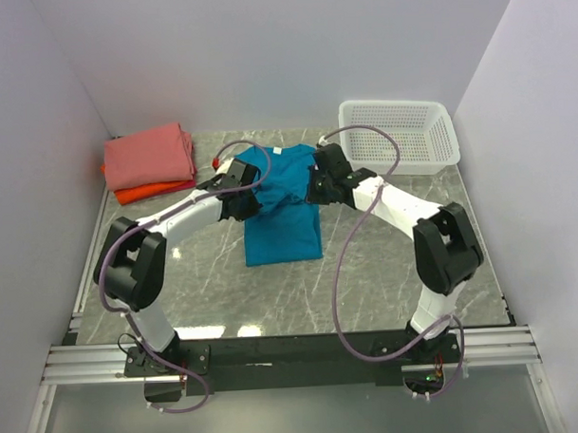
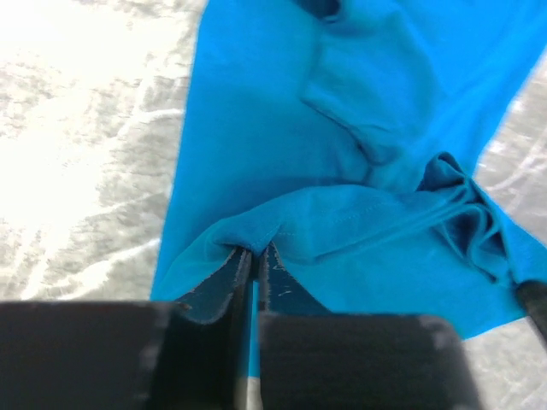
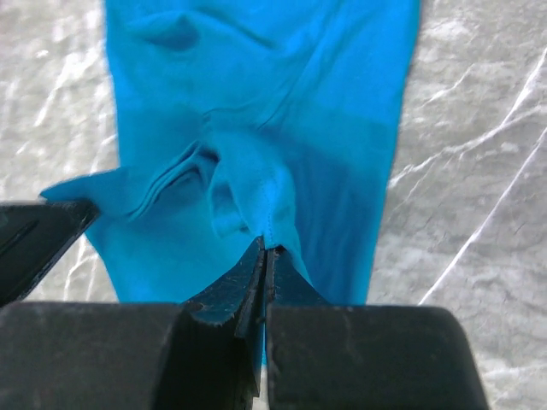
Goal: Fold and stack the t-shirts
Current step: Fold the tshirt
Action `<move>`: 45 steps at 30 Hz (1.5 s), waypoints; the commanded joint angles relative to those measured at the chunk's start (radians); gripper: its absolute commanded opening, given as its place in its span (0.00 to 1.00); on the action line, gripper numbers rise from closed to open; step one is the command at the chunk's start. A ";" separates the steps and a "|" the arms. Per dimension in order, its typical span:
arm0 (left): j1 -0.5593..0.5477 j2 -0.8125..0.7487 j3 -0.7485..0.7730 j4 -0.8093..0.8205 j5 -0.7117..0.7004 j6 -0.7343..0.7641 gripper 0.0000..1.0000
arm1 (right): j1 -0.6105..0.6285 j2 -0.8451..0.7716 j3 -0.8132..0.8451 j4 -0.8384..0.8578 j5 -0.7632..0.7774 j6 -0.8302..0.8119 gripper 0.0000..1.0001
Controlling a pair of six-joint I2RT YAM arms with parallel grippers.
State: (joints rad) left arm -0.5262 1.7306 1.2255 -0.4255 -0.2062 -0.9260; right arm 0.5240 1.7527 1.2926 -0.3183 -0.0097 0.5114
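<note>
Teal t-shirt [image 1: 282, 231] on table [image 1: 367, 261] — basket [image 1: 420, 155] apart, far rt.

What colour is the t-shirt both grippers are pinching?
The t-shirt is plain teal-blue with no print, clearest in the left wrist view.

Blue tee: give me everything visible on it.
The teal-blue t-shirt is plain, soft cotton-looking knit, short-sleeved. It lies on the grey marbled table, collar toward the far wall, hem toward the arm bases. Lower half flat, upper half bunched and wrinkled. The left end effector and right end effector are each shut on a pinched fold of stitched edge.
</note>
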 commanded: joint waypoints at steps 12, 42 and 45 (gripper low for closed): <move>0.063 -0.007 0.113 0.028 -0.016 0.081 0.99 | -0.059 0.119 0.208 -0.059 0.030 -0.007 0.70; -0.083 -0.247 -0.534 0.200 0.148 -0.071 0.53 | -0.030 -0.203 -0.593 0.317 -0.314 0.142 0.50; -0.084 -0.235 -0.537 0.191 0.128 -0.083 0.49 | -0.018 -0.193 -0.601 0.317 -0.312 0.148 0.50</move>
State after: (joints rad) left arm -0.6086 1.4601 0.6914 -0.2276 -0.0502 -0.9932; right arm 0.4889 1.5513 0.6991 -0.0441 -0.3122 0.6434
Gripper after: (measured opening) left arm 0.500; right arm 0.501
